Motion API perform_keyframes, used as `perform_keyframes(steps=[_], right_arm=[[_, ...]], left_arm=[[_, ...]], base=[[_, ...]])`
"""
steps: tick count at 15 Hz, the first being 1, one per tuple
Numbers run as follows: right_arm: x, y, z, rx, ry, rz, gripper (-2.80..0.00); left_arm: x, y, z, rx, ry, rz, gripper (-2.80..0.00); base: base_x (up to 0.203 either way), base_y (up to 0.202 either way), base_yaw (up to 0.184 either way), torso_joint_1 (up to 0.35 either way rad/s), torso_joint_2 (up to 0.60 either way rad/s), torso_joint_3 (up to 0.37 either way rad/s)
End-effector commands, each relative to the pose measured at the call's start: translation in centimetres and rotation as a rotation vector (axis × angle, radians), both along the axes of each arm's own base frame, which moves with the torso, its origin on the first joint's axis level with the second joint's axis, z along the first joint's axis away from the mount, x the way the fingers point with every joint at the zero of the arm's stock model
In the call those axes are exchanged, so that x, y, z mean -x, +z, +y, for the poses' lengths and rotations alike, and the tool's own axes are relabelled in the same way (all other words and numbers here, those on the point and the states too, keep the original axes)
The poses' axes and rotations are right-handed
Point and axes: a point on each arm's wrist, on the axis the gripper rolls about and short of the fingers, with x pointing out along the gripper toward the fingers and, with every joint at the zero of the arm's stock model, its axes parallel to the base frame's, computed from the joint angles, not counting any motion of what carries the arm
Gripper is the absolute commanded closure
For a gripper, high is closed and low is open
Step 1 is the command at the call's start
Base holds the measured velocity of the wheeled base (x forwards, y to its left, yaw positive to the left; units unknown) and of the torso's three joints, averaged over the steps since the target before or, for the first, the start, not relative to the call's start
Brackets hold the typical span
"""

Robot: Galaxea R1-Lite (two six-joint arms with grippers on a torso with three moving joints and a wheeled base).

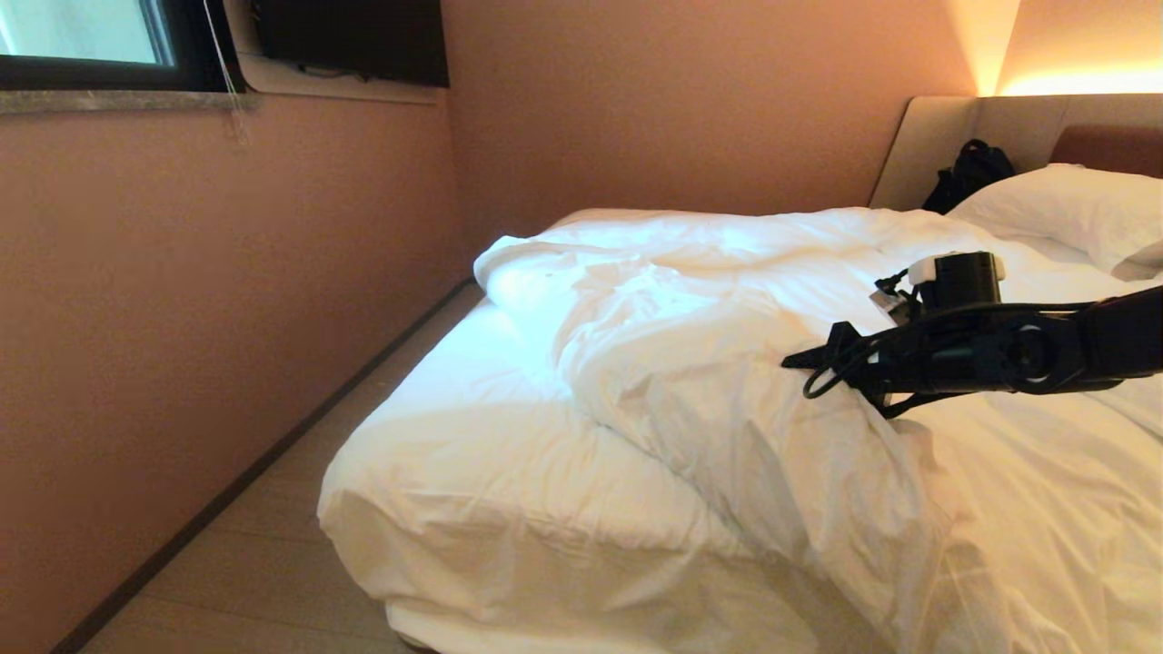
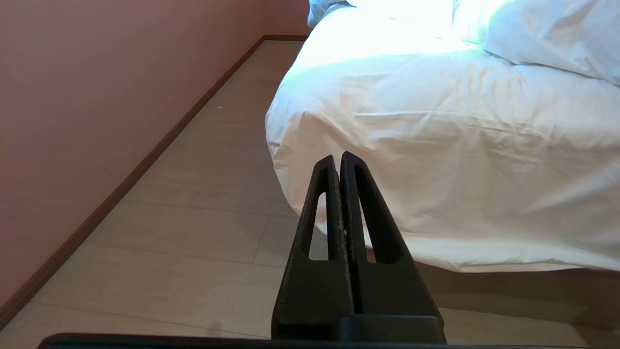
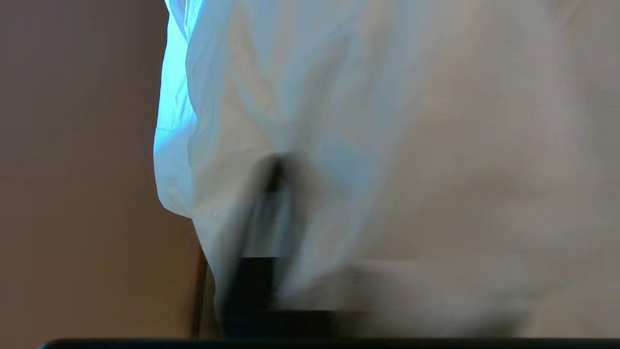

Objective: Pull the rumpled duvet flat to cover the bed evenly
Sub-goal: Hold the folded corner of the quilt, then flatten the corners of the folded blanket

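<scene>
The duvet (image 1: 727, 363) is lying bunched in a thick diagonal ridge across the bed (image 1: 509, 509), running from the far left corner toward the near right, and it is leaving the near left corner of the sheeted mattress uncovered. The right arm is reaching in from the right side of the head view, level over the ridge, with the right gripper (image 1: 804, 359) sitting at the crest of the bunched fabric. In the right wrist view, white cloth of the duvet (image 3: 387, 145) is filling nearly the whole field and is wrapping around one dark finger (image 3: 261, 213); the fingers are slightly apart and closing onto the cloth. The left gripper (image 2: 337, 162) is hanging low beside the near corner of the bed (image 2: 436, 160), above the pale floor (image 2: 184, 242), with its two fingers pressed together and holding nothing. A pillow (image 1: 1072, 213) is resting at the head end against the padded headboard (image 1: 945, 145), and a black bag (image 1: 972, 173) is sitting just beside it.
</scene>
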Motion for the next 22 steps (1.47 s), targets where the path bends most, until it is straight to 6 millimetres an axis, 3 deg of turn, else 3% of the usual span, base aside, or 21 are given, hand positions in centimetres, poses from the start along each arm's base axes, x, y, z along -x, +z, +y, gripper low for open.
perform_keyframes(steps=[1,6,8,11,14,17,22], right_arm=[[0.3,0.5,0.2,-0.007,0.005,-0.006,0.0],[1.8,3.5,2.5,-0.048,0.044,-0.059,0.0],[3.1,5.2,4.6,-0.069,0.09,-0.088,0.0],[5.1,5.9,8.3,-0.068,0.192,-0.07,0.0],[6.9,5.3,11.8,-0.04,0.266,-0.03,0.0],[9.9,3.9,15.1,0.002,0.368,0.02,0.0],[16.4,0.9,17.6,0.112,0.536,0.099,0.0]], left_arm=[[0.0,0.0,0.0,0.0,0.0,0.001,0.0],[0.0,0.0,0.0,0.0,0.0,0.0,0.0],[0.0,0.0,0.0,0.0,0.0,0.0,0.0],[0.0,0.0,0.0,0.0,0.0,0.0,0.0],[0.0,0.0,0.0,0.0,0.0,0.0,0.0],[0.0,0.0,0.0,0.0,0.0,0.0,0.0],[0.0,0.0,0.0,0.0,0.0,0.0,0.0]], base=[[0.0,0.0,0.0,0.0,0.0,0.0],[0.0,0.0,0.0,0.0,0.0,0.0],[0.0,0.0,0.0,0.0,0.0,0.0],[0.0,0.0,0.0,0.0,0.0,0.0],[0.0,0.0,0.0,0.0,0.0,0.0],[0.0,0.0,0.0,0.0,0.0,0.0],[0.0,0.0,0.0,0.0,0.0,0.0]])
